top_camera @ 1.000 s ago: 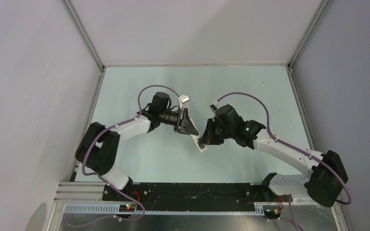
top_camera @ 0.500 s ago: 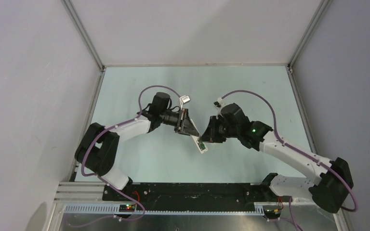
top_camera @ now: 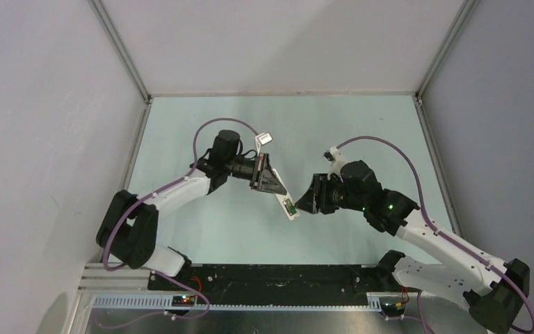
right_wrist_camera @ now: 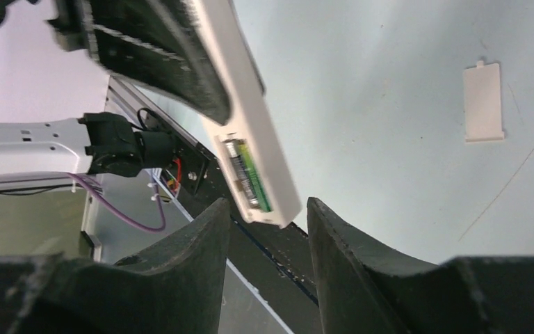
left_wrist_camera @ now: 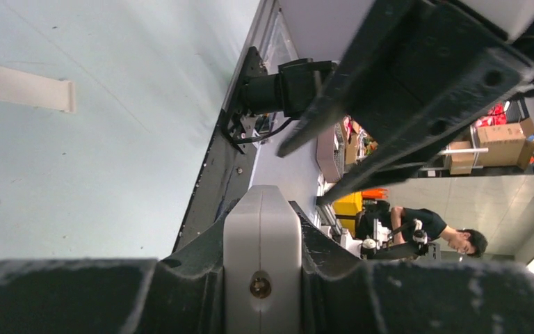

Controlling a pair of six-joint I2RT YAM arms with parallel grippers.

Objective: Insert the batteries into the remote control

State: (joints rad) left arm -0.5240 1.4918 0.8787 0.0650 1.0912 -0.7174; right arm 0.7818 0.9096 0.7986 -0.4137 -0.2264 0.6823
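Clamping remote control (top_camera: 289,206) in left fingers (top_camera: 269,182), batteries (right_wrist_camera: 247,174) seated, right fingers (right_wrist_camera: 351,247) parted

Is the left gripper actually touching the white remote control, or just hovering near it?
Touching. The left wrist view shows the remote control clamped in the left gripper, whose black sides press against it with no gap.

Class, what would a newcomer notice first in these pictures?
The left gripper holds the remote in mid-air over the table, batteries showing in its open bay. The right gripper stands open beside it; a white cover lies on the table.
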